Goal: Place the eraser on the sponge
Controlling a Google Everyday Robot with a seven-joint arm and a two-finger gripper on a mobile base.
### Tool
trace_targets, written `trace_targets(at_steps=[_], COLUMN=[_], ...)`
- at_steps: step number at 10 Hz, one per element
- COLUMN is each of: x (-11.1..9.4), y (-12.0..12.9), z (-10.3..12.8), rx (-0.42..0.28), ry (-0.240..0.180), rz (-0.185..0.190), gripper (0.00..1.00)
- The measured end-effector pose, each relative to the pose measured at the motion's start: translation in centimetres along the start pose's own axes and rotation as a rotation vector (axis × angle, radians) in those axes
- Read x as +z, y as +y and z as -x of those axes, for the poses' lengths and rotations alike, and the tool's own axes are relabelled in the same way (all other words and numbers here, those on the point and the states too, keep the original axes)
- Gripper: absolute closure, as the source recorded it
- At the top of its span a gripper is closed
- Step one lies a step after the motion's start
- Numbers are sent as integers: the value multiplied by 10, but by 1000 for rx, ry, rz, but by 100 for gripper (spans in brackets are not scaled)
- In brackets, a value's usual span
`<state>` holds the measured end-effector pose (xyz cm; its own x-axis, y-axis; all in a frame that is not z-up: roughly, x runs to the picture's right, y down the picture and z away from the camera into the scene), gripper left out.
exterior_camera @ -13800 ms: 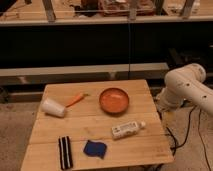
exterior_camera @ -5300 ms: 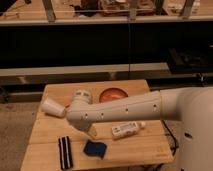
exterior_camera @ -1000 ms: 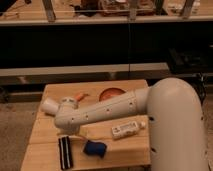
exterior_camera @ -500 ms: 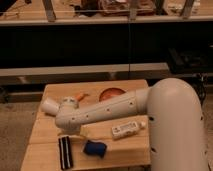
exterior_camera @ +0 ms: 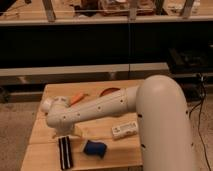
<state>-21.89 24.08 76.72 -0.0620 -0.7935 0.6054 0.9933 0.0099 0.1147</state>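
Note:
The eraser [exterior_camera: 65,152], a black block with white lengthwise stripes, lies flat near the table's front left corner. The dark blue sponge [exterior_camera: 95,148] lies just to its right, apart from it. My white arm reaches across the table from the right. Its wrist bends down at the left, and the gripper [exterior_camera: 62,133] hangs directly above the eraser's far end, close to it. The gripper's tip is hard to make out against the arm. Nothing is seen held in it.
A white tube [exterior_camera: 125,130] lies right of the sponge. An orange carrot [exterior_camera: 76,98] and the orange bowl [exterior_camera: 109,92], partly hidden by the arm, sit at the back. A white cup [exterior_camera: 46,104] peeks out behind the wrist. The wooden table [exterior_camera: 45,160] ends close in front.
The arm swung from beside the table's right edge across it and came down over the eraser. Over the last second it has moved a little further left. The objects stay put.

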Motion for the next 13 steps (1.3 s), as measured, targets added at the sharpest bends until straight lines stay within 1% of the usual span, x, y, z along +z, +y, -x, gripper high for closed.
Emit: trace_targets(at_steps=[1, 2, 3, 4, 6, 7, 9, 11, 13], x=[1, 2, 2, 2, 4, 6, 10, 13, 17], y=[-5, -8, -12, -14, -26, -26, -28, -27, -24], z=[2, 4, 7, 9, 18, 19, 22, 23, 24], rx=[-21, -76, -128, -174, -292, -319, -344, -345, -336], ry=[-6, -19, -28, -30, -23, -21, -14, -5, -9], rz=[2, 4, -8, -12, -7, 2, 28, 49, 48], gripper=[20, 20, 20, 20, 20, 20, 20, 20, 20])
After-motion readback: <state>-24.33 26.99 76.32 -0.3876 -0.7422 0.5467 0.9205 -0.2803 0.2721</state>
